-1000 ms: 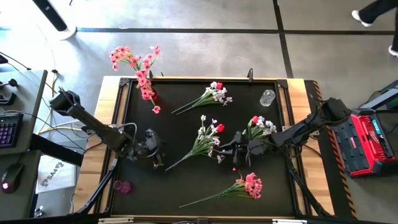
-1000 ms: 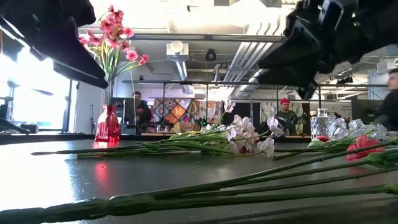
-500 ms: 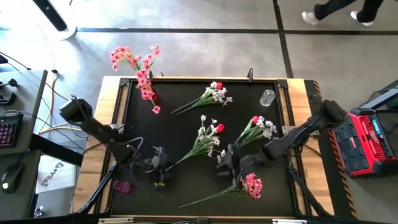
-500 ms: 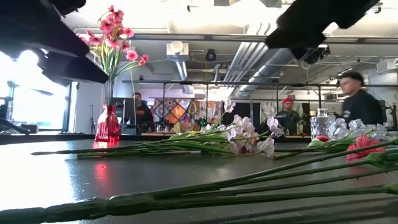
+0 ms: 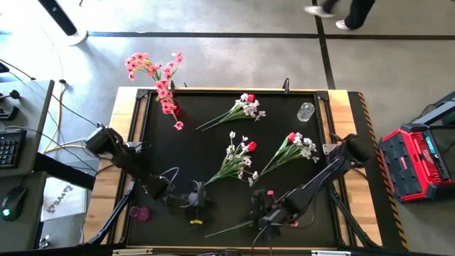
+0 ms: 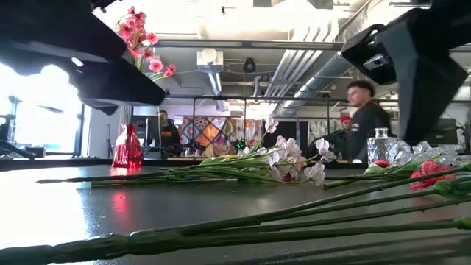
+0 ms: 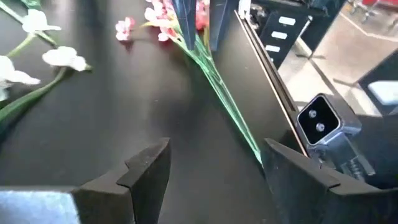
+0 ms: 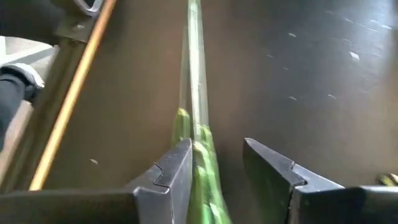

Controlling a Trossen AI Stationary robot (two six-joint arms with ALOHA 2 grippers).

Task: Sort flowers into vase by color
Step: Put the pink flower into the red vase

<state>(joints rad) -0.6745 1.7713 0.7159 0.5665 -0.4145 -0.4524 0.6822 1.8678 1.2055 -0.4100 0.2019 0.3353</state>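
Observation:
A pink spray lies along the near edge, its stem (image 5: pixel 226 229) on the mat and its blossoms (image 7: pixel 160 14) partly hidden under my right arm. My right gripper (image 5: pixel 261 217) is low over it and open, with a finger on either side of the green stem (image 8: pixel 194 81). My left gripper (image 5: pixel 195 205) is open over bare mat left of the stem's free end. Three white-and-red sprays (image 5: pixel 238 158) lie mid-table. A red vase (image 6: pixel 126 147) at the far left corner holds pink flowers (image 5: pixel 165 85). A clear glass vase (image 5: pixel 306 112) stands far right. My right gripper (image 8: pixel 217 149) has the pink spray's stem running lengthwise between its open fingers, close along one finger (image 8: pixel 180 168). The stem lies flat on the mat. Whether that finger touches the stem, I cannot tell.
A small pink object (image 5: pixel 140 212) lies on the mat at the near left. The raised table frame (image 8: pixel 74 93) runs close beside the stem. The low camera (image 7: pixel 320 121) sits at the near edge. A person (image 6: pixel 364 121) walks beyond the table.
My right gripper has moved toward the near edge and leftward, down over the pink spray's stem. My left gripper has moved toward the near edge and rightward, nearer the stem's free end. The flowers have stayed in place. A person has walked past behind the table.

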